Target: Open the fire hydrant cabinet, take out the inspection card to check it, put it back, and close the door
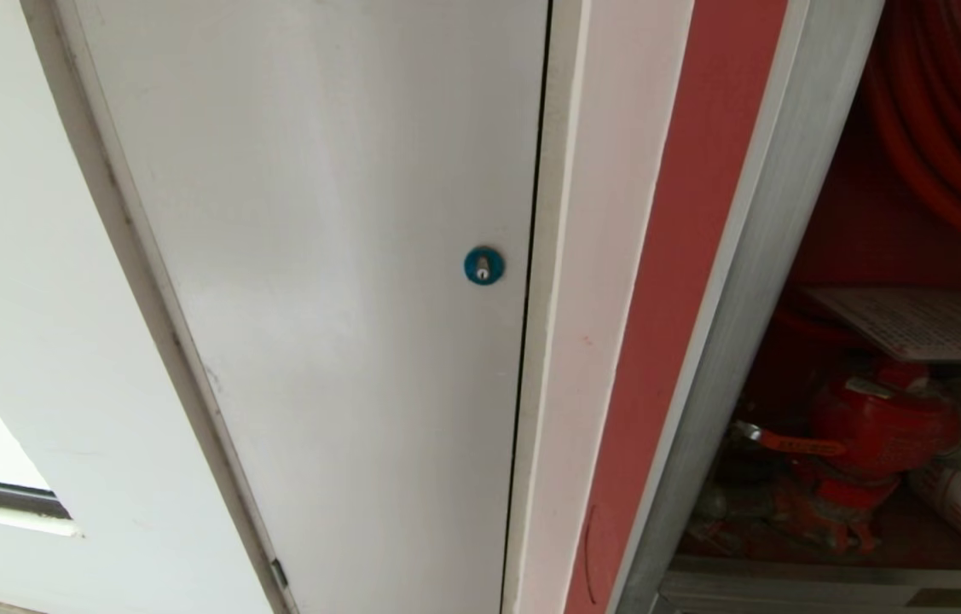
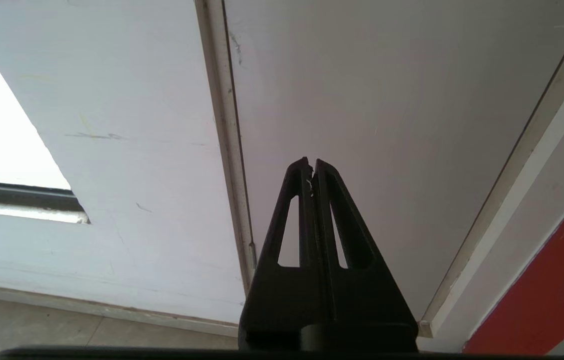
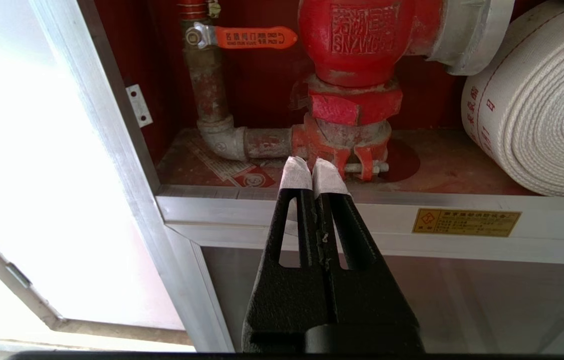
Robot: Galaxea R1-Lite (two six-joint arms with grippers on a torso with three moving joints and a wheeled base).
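Right gripper (image 3: 314, 172) pressed together, white-taped fingertips (image 3: 296, 174) touching, pinching nothing, halted in front of the silver lower rail of the fire hydrant cabinet (image 3: 271, 205). Straight beyond the tips, inside the open red-lined compartment: red hydrant valve (image 3: 357, 45) on its flanged base, and to one side of it a grey elbow pipe (image 3: 221, 137) with an orange lever handle (image 3: 254, 37) above. On the other side of the tips, a rolled white hose (image 3: 542, 110) lying on the cabinet floor. Below and beside the tips, a yellow label (image 3: 466, 222) on the rail, above a glass panel. Left gripper (image 2: 312, 167) also pressed shut, empty, aimed at a plain white panel door (image 1: 318, 256) with a round blue lock (image 1: 483, 265). From the head camera, further in the cabinet: red hose coil (image 1: 949, 128) and a printed white card (image 1: 923, 322) resting above the valve. Cabinet door itself not identifiable.
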